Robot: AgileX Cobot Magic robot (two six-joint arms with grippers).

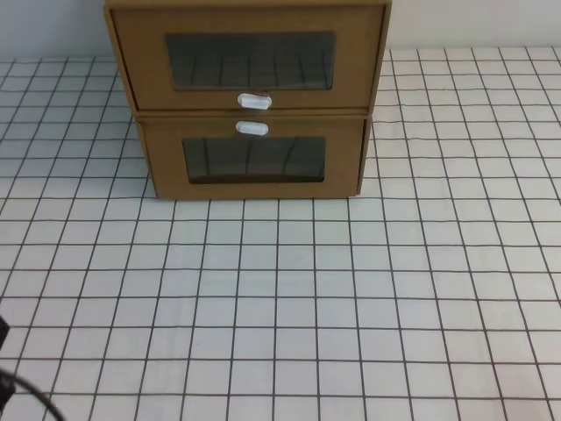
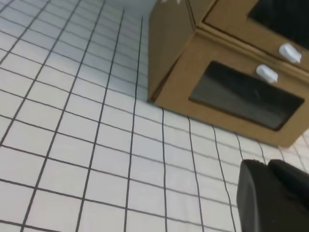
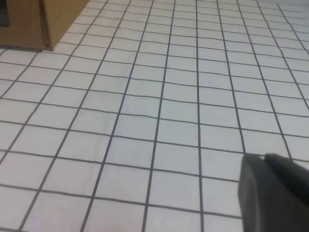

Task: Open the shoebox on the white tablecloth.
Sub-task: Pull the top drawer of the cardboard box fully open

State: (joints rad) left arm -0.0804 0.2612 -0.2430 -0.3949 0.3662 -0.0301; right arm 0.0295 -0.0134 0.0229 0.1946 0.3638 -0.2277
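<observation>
High view shows nothing's really started yet: two brown boxes are stacked at the back middle of the tablecloth (image 1: 289, 298), and both fronts look flush and shut. The lower shoebox (image 1: 254, 158) sits right on the cloth, so I'd guess that's the one to open; its window faces the camera and the small white pull tab (image 1: 252, 129) sits above the window on this one, just under the seam with the upper box (image 1: 250, 57), whose own tab (image 1: 254, 102) is below its window. So the two tabs are nearly touching, which might make grabbing the right one fiddly. Neither arm is anywhere near the boxes. Left wrist view has the left gripper (image 2: 275, 198) as a dark blob in the bottom right corner, looking at the boxes from off to the side, well apart from them. Right wrist view has the right gripper (image 3: 273, 193) the same way, with just a box corner at top left. Honestly can't tell if either set of fingers is wide or narrow, too little of them shows. Everything's left: reach in, grip the tab, pull. Cloth lies flat, with a strip of pale wall behind the boxes.
</observation>
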